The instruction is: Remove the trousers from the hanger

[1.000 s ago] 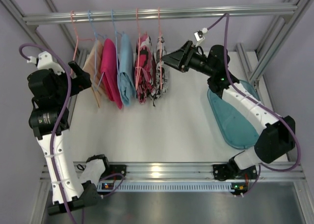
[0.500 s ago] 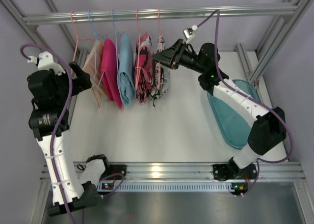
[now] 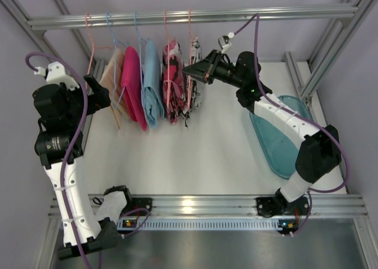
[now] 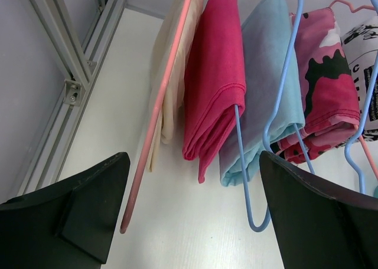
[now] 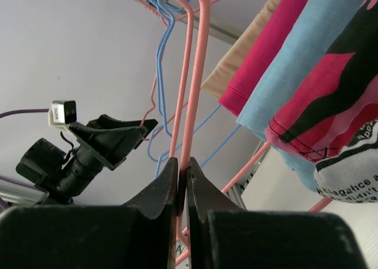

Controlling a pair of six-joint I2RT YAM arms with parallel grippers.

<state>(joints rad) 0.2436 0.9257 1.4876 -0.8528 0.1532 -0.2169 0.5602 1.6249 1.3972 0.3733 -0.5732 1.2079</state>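
Right wrist: right jaws pinch pink hanger (image 5: 195,101).

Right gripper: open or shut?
Shut. In the right wrist view the right gripper has its fingers closed together, pinching the pink hanger wire.

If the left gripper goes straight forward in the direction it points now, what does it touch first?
Probably the pink hanger carrying the tan cloth, the nearest item ahead of the open left gripper; the magenta cloth hangs just beyond. Depth is unclear.
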